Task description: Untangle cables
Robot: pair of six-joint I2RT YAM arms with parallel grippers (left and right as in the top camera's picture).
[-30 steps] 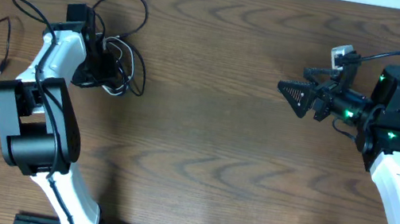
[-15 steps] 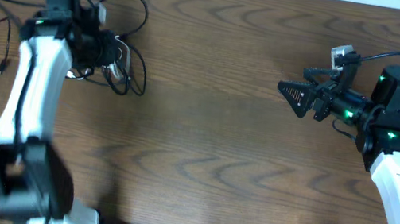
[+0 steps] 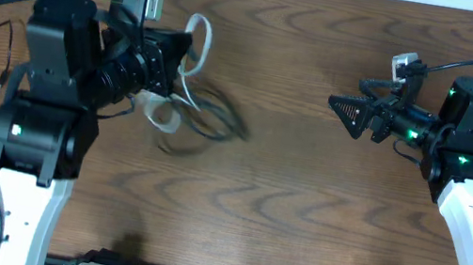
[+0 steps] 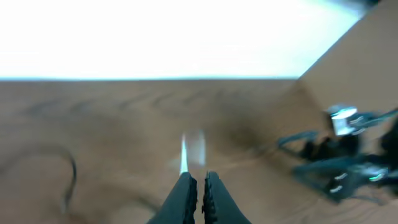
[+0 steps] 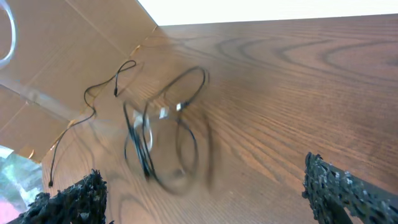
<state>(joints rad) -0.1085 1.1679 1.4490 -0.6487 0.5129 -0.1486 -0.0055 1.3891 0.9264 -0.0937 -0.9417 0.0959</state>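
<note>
Left gripper [image 3: 177, 49] is pressing its jaws together, and in the left wrist view a blurred white strand is rising straight off the closed fingertips [image 4: 186, 186], so it is apparently pinching the white cable [image 3: 200, 43]. That cable is looping out from the jaw tips, curving up and back down beside the gripper's black body, with another pale loop showing just below it. The black cables [image 3: 214, 121] are trailing from the same spot toward the middle of the table [image 3: 300, 209], smeared by motion, so whether they are hanging clear of the wood or dragging on it is not showing. Right gripper [image 3: 341, 106] is hovering well apart from the bundle, on the far side of the table, with its jaws spread wide and nothing between them, and it is facing the tangle. One thin black cord [image 5: 93, 102] is lying on its own beyond the bundle, near the table's left edge
</note>
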